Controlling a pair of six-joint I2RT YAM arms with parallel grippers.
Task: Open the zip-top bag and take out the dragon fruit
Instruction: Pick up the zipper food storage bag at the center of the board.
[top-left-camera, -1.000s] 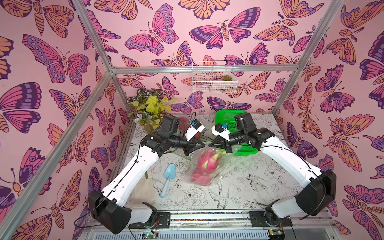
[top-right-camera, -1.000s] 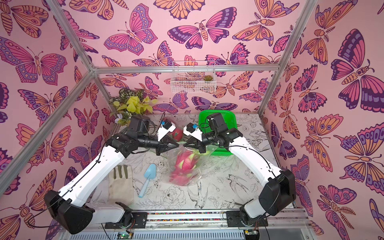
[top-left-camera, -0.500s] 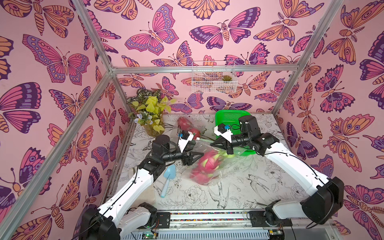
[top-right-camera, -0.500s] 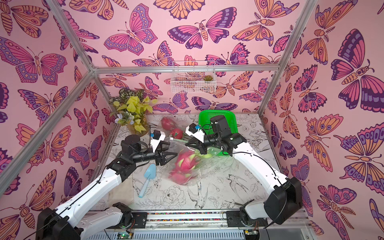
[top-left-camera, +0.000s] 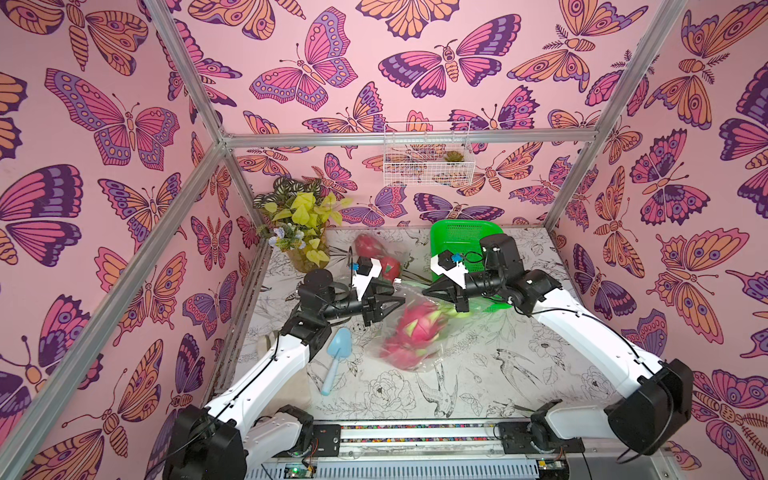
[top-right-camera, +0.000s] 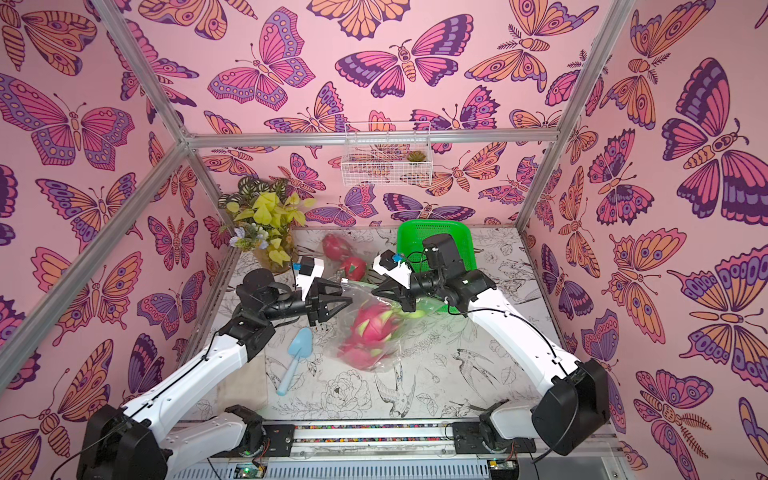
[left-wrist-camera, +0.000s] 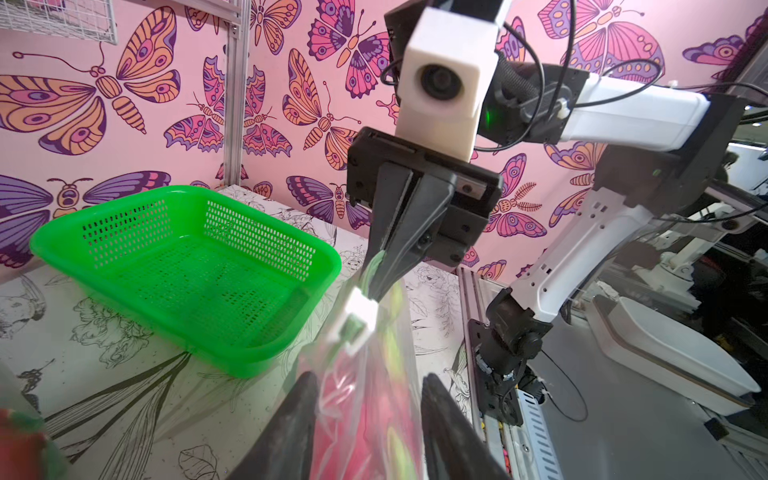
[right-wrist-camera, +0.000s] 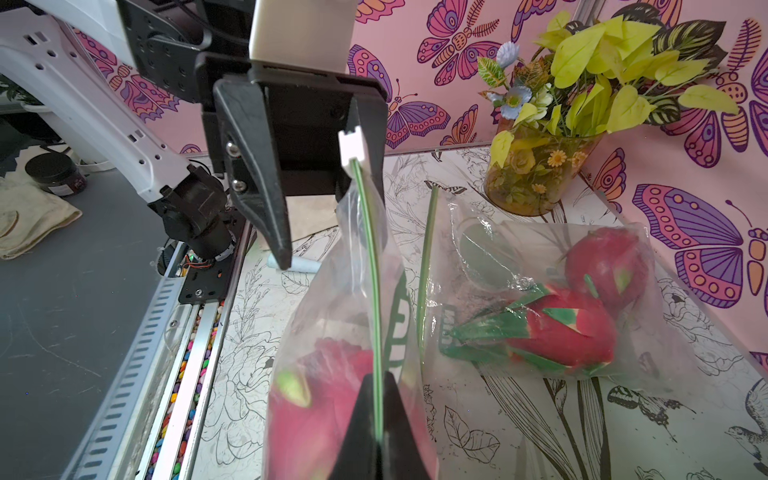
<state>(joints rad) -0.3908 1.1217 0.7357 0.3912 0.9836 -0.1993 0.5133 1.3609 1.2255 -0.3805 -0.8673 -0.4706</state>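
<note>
Since a second ago, the left arm has dropped lower and its left claw (top-left-camera: 392, 305) sits at the slider end of the zip-top bag (top-left-camera: 411, 332), jaws parted around the plastic without clamping it. The right claw (left-wrist-camera: 380, 276) is clenched on the bag's green zip strip beside the white slider (left-wrist-camera: 358, 316), holding the bag up off the desk (top-left-camera: 478, 374). Two dragon fruit (top-left-camera: 415, 328) hang inside it; two more lie in a second bag (right-wrist-camera: 582, 307) behind. To open cleanly, the left claw should probably pinch the slider and pull along the strip while the right holds firm.
</note>
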